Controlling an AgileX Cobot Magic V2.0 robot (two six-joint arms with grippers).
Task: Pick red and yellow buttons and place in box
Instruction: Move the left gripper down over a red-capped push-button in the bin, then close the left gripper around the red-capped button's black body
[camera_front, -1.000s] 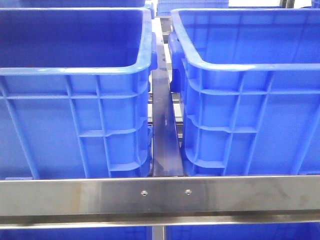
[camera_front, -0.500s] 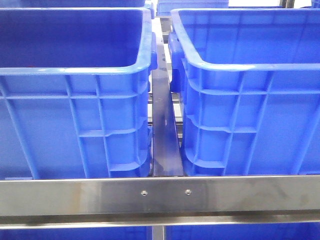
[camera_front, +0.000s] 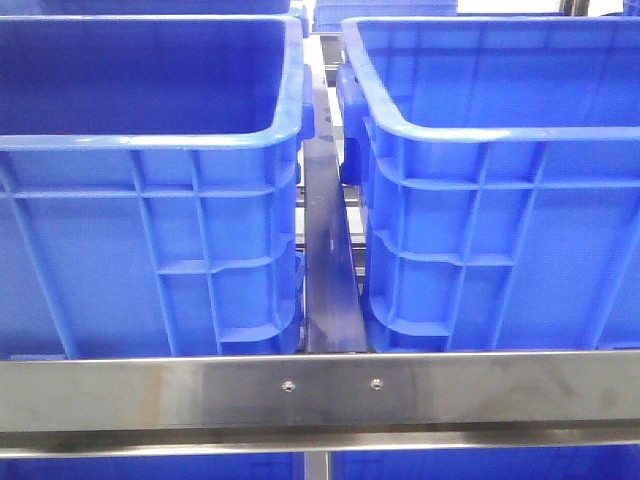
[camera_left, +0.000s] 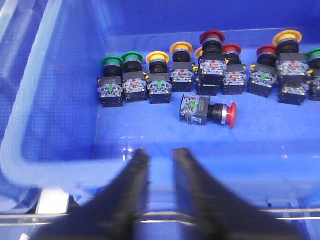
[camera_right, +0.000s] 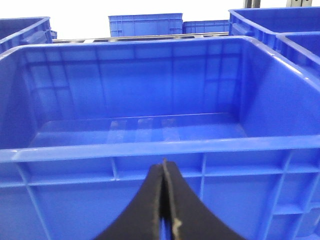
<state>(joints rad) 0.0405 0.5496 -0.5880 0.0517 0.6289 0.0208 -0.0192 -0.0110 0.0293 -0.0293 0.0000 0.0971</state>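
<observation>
Above the unmoved blue crates (camera_front: 150, 230), left hand (camera_left: 159, 156) slightly parted, empty; right hand (camera_right: 164, 172) closed, empty.

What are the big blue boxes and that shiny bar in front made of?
The left crate and right crate look like moulded plastic, smooth and slightly glossy: ribbed walls, rounded rims, soft highlights. The front bar looks like brushed metal, perhaps steel or aluminium: silvery, streaky reflections, two small screw heads.
</observation>
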